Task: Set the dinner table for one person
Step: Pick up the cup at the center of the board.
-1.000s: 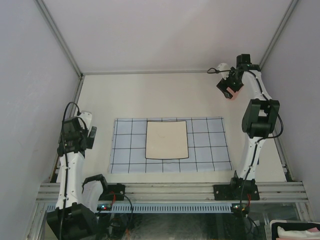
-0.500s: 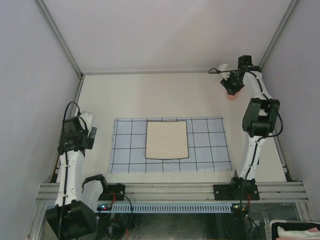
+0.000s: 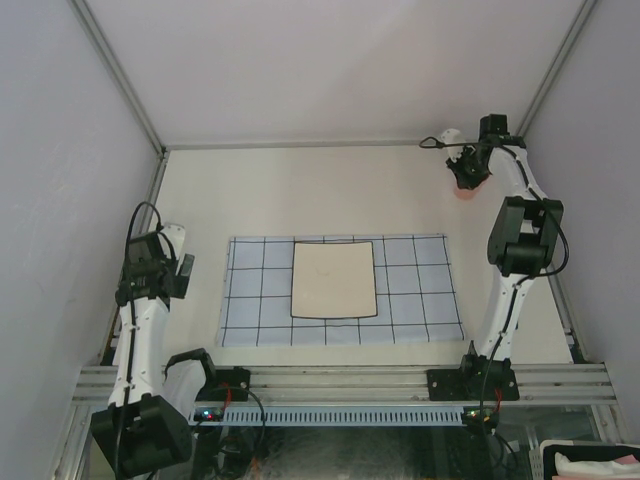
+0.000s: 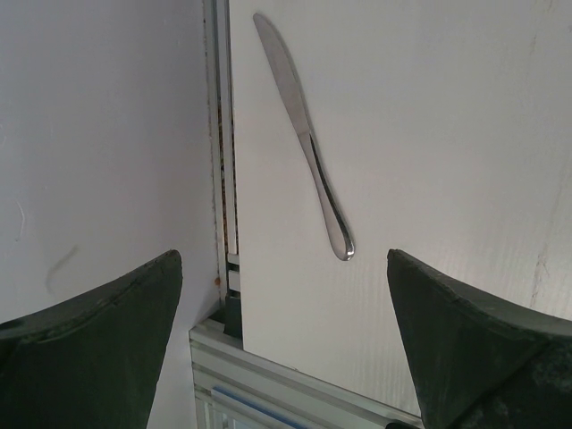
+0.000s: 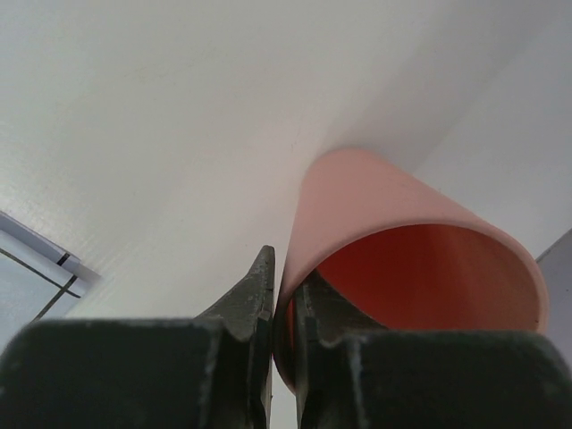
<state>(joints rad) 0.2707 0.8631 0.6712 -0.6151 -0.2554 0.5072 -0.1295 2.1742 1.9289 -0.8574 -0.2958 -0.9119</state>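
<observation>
Taking clock directions from the gridded cloth [image 3: 420, 300], the dinner table [image 3: 300, 190] gives bare, level surface from 10 o'clock through 1 o'clock. Pale walls [image 3: 330, 70] close it on three sides. The cloth and the beige square mat [image 3: 333, 280] at its centre lie flat and raise no obstruction.

At 2 o'clock, the right arm [image 3: 520, 240] and the pink cup [image 3: 465, 190], pinched at its wall by the right gripper [image 5: 281, 268], fill the far right corner close to the wall.

At 9 o'clock, the left arm [image 3: 150, 290] stands over the narrow strip between cloth and grey rail [image 4: 219, 134]. Below the left gripper [image 4: 284, 259], jaws spread wide, a knife [image 4: 304, 134] lies flat just beside that rail, with bare surface at the knife's 3 o'clock side.
</observation>
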